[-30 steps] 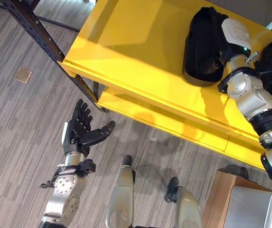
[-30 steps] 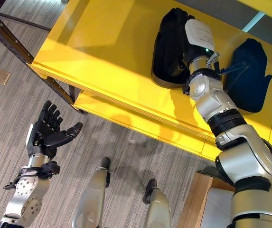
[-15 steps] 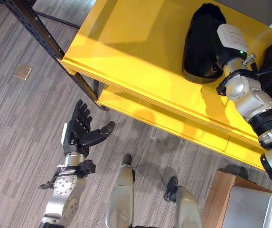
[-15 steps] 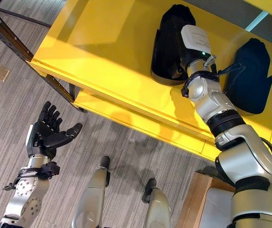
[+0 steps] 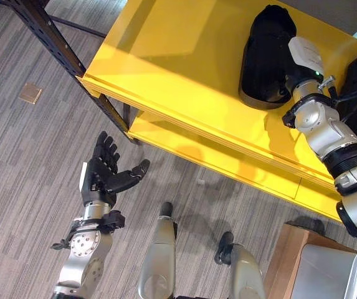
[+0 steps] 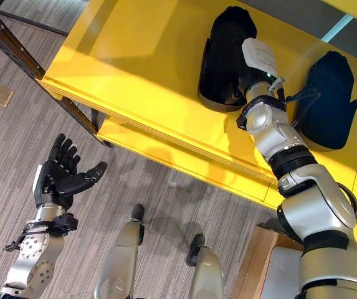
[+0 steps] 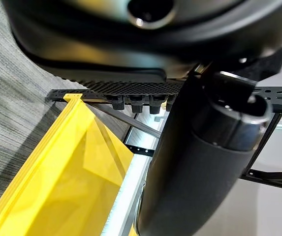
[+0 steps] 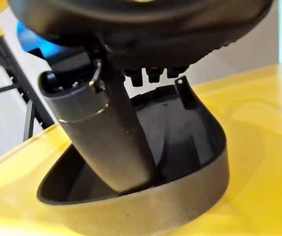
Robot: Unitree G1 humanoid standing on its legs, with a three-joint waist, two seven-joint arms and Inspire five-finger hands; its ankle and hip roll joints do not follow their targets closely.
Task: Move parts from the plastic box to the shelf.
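Parts of dark moulded plastic lay on the yellow shelf [image 5: 184,56]: one hollow shell-shaped part [image 6: 225,59] sat on the upper board near its far edge, open side up, and a second dark part [image 6: 329,103] lay on the same board well to its right. The right hand [image 6: 253,59] reached over the shelf's front edge to the first part, and its wrist view showed the thumb [image 8: 106,137] dipping inside the hollow of that shell [image 8: 180,162] while the fingers stood straight beyond its far rim, so the hand was relaxed rather than gripping. A lower yellow board [image 5: 228,165] ran beneath the front edge. The left hand [image 5: 103,177] hung over the grey carpeted floor [image 5: 22,180] well apart from the shelf, fingers spread and straight, thumb out, holding nothing. A black perforated upright [image 5: 60,50] carried the shelf's left corner.
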